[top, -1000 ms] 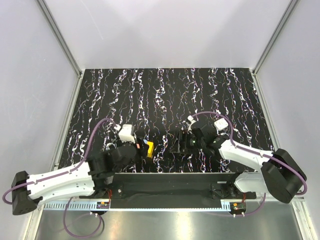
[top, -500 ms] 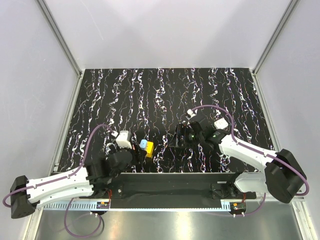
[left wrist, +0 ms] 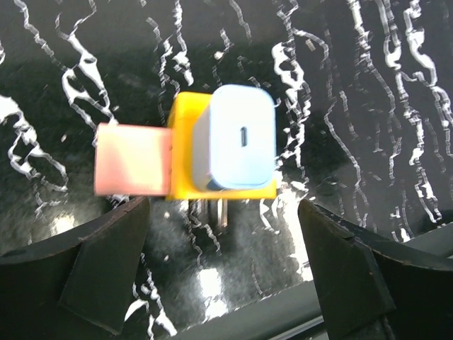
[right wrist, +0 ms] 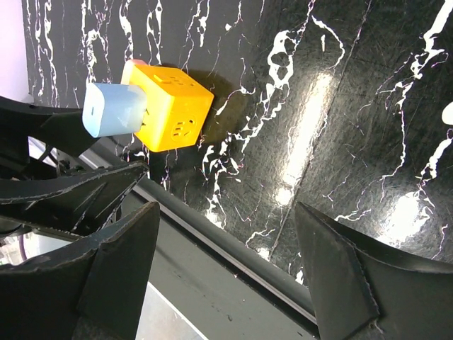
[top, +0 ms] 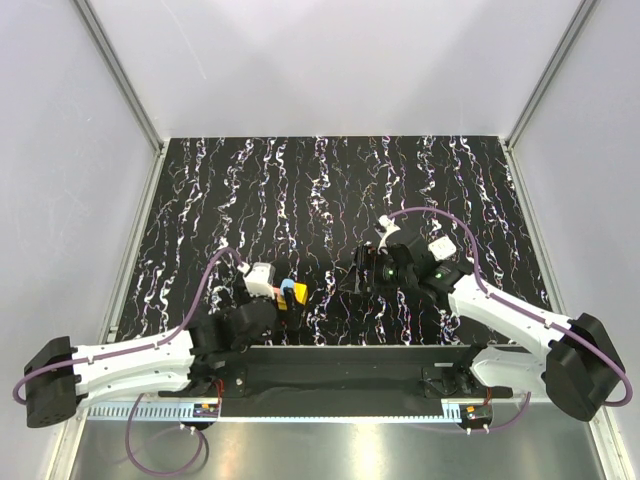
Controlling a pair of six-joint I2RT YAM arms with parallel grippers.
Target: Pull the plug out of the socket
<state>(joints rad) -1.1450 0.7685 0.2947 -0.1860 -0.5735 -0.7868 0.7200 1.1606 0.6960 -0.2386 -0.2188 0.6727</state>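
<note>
Left wrist view: socket [left wrist: 181, 159] is seen on tabletop [left wrist: 368, 85] just ahead of the spread left tool [left wrist: 223, 207], ungripped, with plug [left wrist: 237, 138] seated in its tool-facing side. Right tool [right wrist: 228, 212] is spread, empty. Both are judged rigid, light, slick plastic; plug is best pinched across its flat sides while the yellow sides are braced.

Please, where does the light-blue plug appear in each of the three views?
Top external: the plug is in the lower half, left of centre.
Left wrist: the plug is near the centre, slightly above the middle.
Right wrist: the plug is at the upper left.
Shared landmark: the yellow socket that the plug touches.
</note>
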